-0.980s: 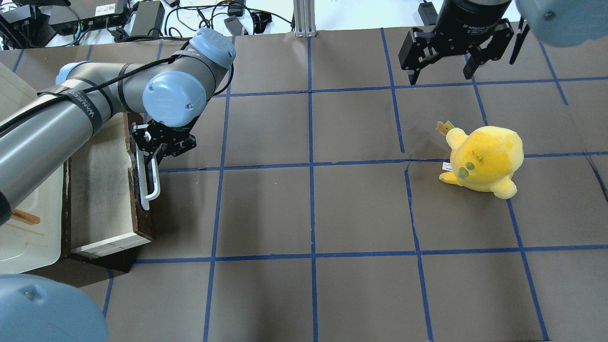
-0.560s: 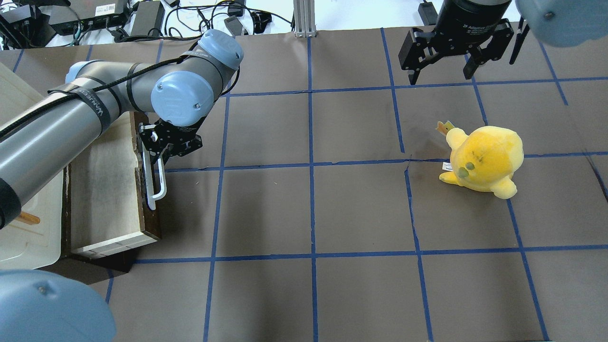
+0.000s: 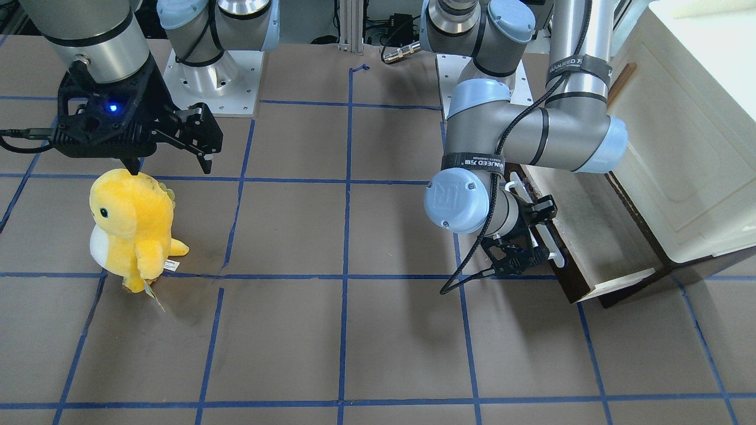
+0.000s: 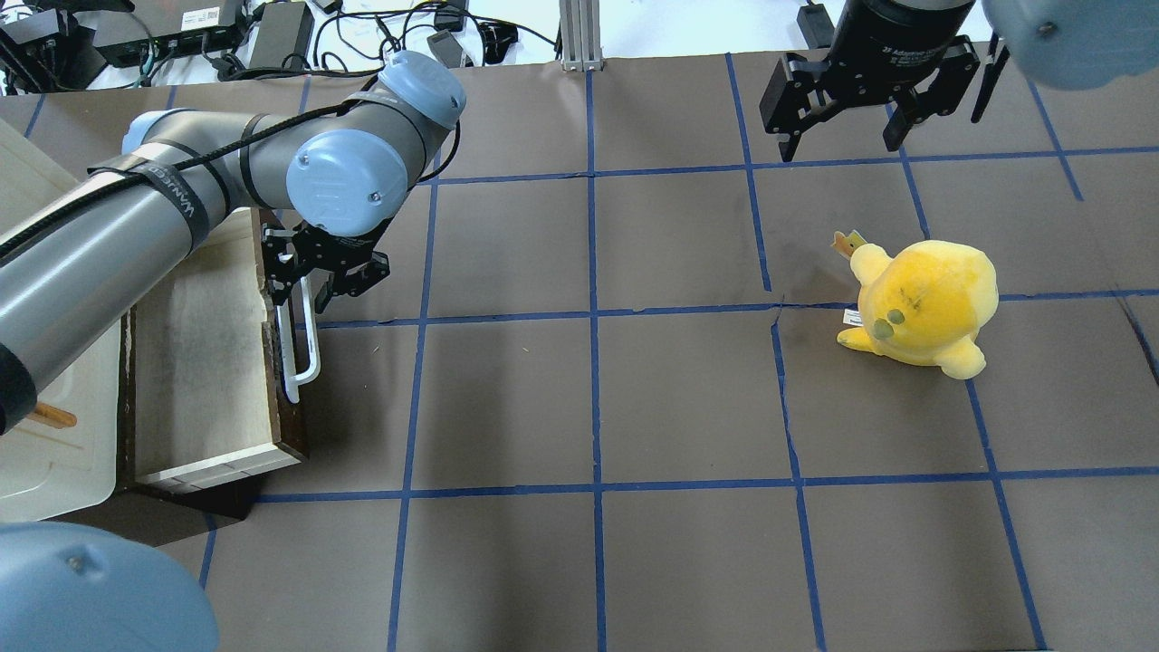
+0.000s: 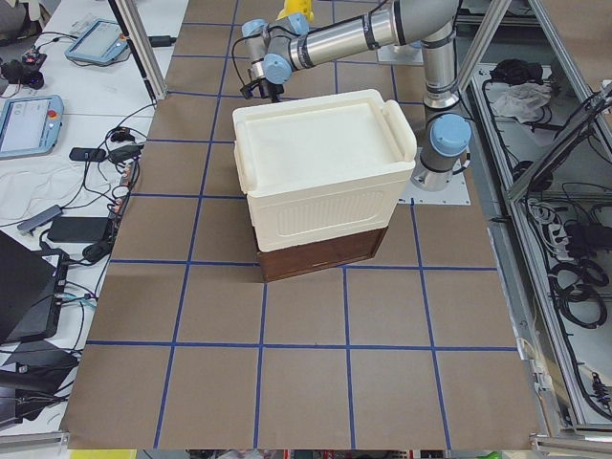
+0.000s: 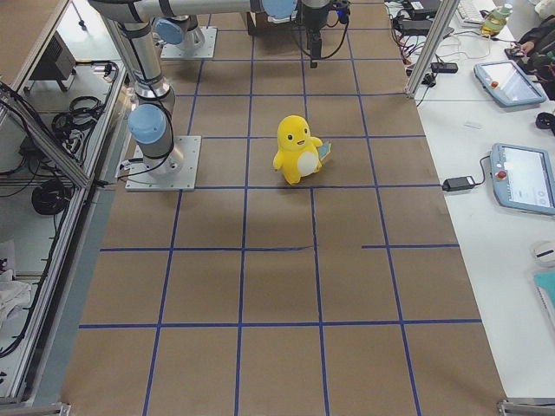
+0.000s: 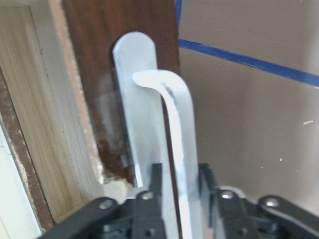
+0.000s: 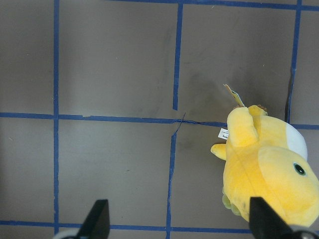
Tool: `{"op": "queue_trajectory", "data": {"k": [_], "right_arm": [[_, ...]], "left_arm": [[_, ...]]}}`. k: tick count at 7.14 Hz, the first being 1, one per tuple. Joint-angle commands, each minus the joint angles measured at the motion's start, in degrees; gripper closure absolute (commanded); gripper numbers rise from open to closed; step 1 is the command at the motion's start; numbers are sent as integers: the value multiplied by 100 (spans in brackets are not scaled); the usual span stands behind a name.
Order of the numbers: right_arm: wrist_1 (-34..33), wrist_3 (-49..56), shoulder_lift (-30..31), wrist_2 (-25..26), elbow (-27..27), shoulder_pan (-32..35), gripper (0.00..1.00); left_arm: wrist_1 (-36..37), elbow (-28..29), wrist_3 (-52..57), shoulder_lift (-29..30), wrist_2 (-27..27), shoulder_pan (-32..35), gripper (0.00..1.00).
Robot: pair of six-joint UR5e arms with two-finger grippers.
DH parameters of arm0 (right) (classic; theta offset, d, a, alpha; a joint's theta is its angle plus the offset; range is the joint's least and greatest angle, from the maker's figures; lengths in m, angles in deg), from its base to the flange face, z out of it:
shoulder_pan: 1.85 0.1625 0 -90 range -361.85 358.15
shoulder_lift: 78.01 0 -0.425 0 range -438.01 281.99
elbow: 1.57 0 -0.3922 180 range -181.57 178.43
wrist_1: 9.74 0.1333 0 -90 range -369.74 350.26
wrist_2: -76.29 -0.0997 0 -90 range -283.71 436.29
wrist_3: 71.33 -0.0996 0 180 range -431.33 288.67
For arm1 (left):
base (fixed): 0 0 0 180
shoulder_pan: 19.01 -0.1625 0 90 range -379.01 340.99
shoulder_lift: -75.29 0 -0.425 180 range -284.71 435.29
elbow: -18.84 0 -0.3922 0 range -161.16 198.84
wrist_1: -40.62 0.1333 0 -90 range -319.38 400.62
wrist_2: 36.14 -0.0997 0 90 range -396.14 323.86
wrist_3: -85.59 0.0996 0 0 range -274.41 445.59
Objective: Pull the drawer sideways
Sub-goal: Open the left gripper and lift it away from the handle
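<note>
Dark brown-fronted drawer [image 4: 199,362], at the table's 9 o'clock, juts from the cream cabinet [image 4: 45,453], pale floor showing. The left gripper [image 4: 314,282] is opening around its white handle [image 4: 313,349]; the right gripper [image 4: 839,145] hangs, jaws spread, at 1 o'clock.

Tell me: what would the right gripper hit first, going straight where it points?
Likely the brown table covering beside the yellow plush toy; one fingertip might clip the toy, depth unclear.
</note>
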Motion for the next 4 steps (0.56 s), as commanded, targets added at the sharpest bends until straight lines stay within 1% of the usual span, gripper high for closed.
{"op": "queue_trajectory", "data": {"k": [1,2,3,4], "right_arm": [[0,0,0,-7,0,0,0],[0,0,0,2,0,0,0],[0,0,0,-7,0,0,0],[0,0,0,2,0,0,0]], "left_arm": [[-35,408,267,-208,677,40,0],[-227,724,486,-419,1014,57,0],[-342,936,932,-621,1131,84,0],[-299,990,1415,-814,1575,75,0]]}}
